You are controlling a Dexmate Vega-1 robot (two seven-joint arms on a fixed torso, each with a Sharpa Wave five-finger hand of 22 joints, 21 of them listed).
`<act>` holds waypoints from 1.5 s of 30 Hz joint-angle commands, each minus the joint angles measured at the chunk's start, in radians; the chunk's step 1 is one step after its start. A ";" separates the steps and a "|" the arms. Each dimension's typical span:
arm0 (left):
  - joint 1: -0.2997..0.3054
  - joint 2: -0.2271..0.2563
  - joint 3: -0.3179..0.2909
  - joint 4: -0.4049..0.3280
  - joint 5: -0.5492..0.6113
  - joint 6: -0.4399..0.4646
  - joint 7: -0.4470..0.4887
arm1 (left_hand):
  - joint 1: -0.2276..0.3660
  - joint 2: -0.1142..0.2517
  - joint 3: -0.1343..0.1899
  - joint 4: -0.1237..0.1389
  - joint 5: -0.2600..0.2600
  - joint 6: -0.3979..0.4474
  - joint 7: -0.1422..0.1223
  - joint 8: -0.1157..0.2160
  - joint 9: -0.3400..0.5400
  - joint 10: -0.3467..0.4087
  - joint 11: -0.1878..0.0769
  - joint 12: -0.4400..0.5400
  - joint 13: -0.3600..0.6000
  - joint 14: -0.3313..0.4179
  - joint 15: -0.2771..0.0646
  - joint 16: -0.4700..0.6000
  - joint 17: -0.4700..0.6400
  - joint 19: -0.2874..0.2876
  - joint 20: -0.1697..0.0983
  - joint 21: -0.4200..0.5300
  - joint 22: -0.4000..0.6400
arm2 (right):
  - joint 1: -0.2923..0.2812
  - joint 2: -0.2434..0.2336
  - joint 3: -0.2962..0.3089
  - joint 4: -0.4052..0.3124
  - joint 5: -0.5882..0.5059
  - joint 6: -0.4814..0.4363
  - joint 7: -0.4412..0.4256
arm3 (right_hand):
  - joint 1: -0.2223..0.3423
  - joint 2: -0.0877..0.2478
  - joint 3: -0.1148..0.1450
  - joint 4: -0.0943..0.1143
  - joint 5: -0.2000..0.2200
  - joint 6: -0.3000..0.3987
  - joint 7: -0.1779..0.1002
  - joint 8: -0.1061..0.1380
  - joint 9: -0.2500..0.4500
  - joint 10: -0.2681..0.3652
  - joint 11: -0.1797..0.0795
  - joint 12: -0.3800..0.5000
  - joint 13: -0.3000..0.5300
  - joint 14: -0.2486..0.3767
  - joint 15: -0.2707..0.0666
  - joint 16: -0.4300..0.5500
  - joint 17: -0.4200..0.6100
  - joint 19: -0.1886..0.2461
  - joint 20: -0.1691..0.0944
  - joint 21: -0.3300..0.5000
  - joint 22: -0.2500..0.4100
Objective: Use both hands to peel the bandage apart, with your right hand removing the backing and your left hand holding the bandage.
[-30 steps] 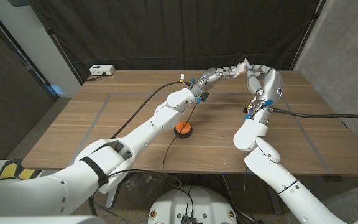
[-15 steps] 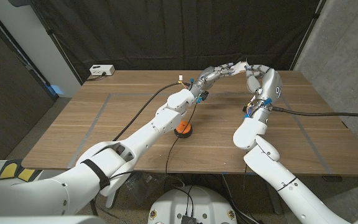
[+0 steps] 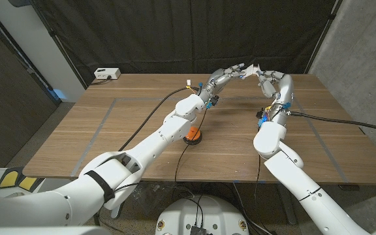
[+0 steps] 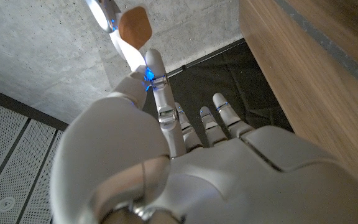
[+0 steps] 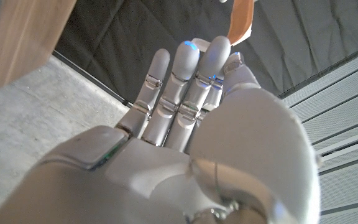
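A: In the head view, where are your robot hands?

B: Your left robot hand and right robot hand meet high over the far side of the worktop, with the bandage pinched between them. An orange object sits on the worktop under your left arm; a white box lies at the far left corner.

A: And the left wrist view?

B: Your left robot hand pinches a white strip; the tan bandage stands just past its fingertip.

A: The right wrist view?

B: Your right robot hand has its fingers close together, gripping the bandage at their tips.
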 commanded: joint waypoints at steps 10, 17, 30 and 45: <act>0.082 0.031 0.000 -0.139 0.055 0.032 0.162 | 0.035 -0.031 0.032 -0.007 0.057 0.018 0.044 0.053 0.054 0.006 -0.006 0.012 0.007 0.013 -0.088 -0.005 0.004 0.029 -0.004 0.019 0.000 | -0.006 0.061 0.068 0.067 0.168 0.148 0.017 | 0.004 -0.007 0.010 0.001 0.003 0.013 0.004 -0.001 0.012 0.011 -0.002 0.000 0.011 0.003 -0.027 -0.002 0.019 -0.015 -0.036 0.032 -0.012; 0.096 0.042 0.004 -0.170 0.080 0.041 0.200 | 0.042 -0.039 0.042 -0.006 0.077 0.016 0.052 0.065 0.071 0.008 -0.003 0.014 0.008 0.015 -0.089 -0.007 0.005 0.031 -0.005 0.022 -0.001 | -0.003 0.084 0.076 0.092 0.173 0.193 -0.006 | 0.001 -0.010 0.011 0.001 0.002 0.015 0.005 -0.003 0.012 0.011 -0.001 -0.001 0.013 0.005 -0.027 -0.004 0.026 -0.016 -0.038 0.044 -0.020; 0.114 0.043 0.002 -0.192 0.081 0.046 0.226 | 0.050 -0.056 0.059 -0.004 0.112 0.014 0.062 0.090 0.104 0.013 -0.001 0.020 0.009 0.021 -0.091 -0.009 0.006 0.033 -0.010 0.027 -0.001 | -0.006 0.105 0.086 0.098 0.159 0.205 -0.036 | -0.005 -0.014 0.019 0.002 0.003 0.014 0.005 -0.008 0.015 0.013 -0.002 -0.006 0.012 0.011 -0.027 -0.010 0.048 -0.023 -0.040 0.071 -0.043; 0.124 0.049 -0.005 -0.202 0.071 0.044 0.231 | 0.050 -0.066 0.075 0.001 0.140 0.005 0.070 0.107 0.132 0.016 -0.004 0.022 0.008 0.025 -0.093 -0.010 0.008 0.033 -0.012 0.032 -0.002 | 0.024 0.133 0.091 0.132 0.157 0.203 -0.069 | -0.009 -0.017 0.030 0.002 0.002 0.017 0.006 -0.013 0.016 0.015 -0.002 -0.010 0.013 0.015 -0.028 -0.027 0.058 -0.034 -0.042 0.104 -0.073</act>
